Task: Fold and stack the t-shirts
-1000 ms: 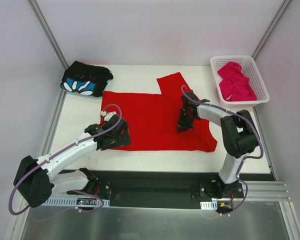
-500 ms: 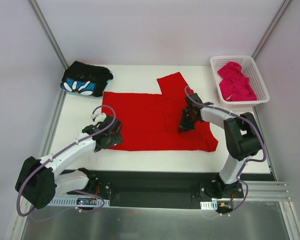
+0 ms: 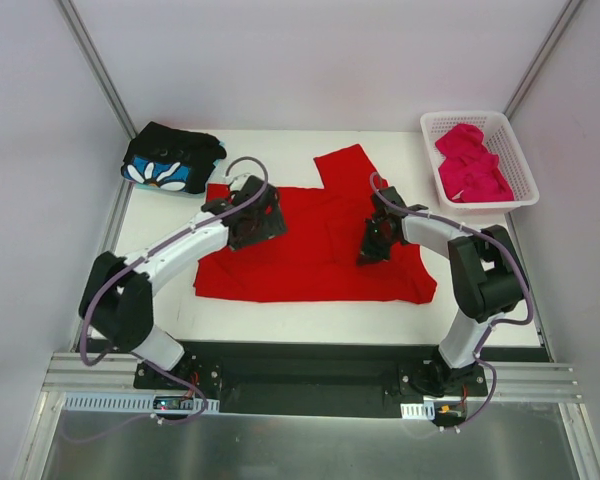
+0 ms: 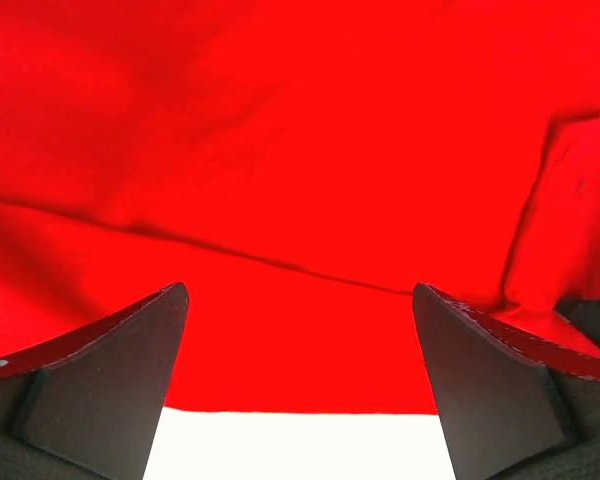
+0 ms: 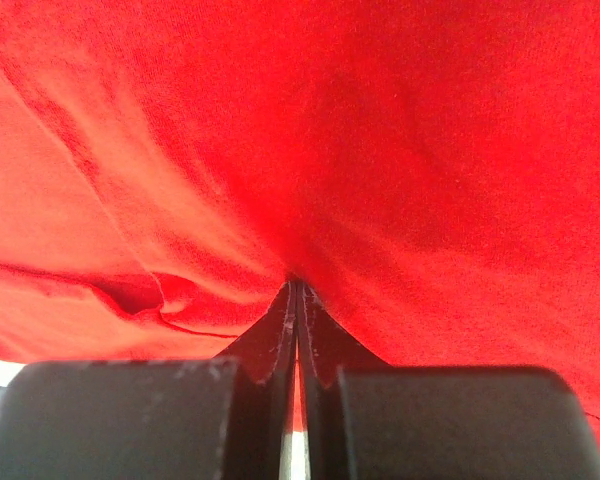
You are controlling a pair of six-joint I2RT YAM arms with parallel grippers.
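Nearest my side of the table (image 3: 280, 145) lies the long hem of the red t-shirt (image 3: 300, 265), spread flat and wide across the middle with a few shallow creases. It is thin, light cloth. I expect it to drape and drag rather than hold any shape, so I would take it by a pinch at an edge or a corner, where there is a layer to get under, and not out in the flat middle.

A little farther in, the right gripper (image 5: 296, 285) has its jaws tight together, tips down on the right half of the shirt. The fabric puckers towards the tips (whether a fold is actually nipped between them I cannot tell). It looks to me like an anchor that keeps that side from sliding.

Beyond that, the left gripper (image 4: 300, 300) hangs over the shirt's far-left part with its jaws wide apart and nothing between them. Its wrist view shows red cloth below, a strip of bare table by the edge and a raised fold just beside its right finger.

At the far left corner sits the black flowered t-shirt (image 3: 170, 160), folded into a flat packet, well apart from both grippers. At the far right, the pink t-shirt (image 3: 470, 165) lies crumpled in the white basket (image 3: 520, 165).
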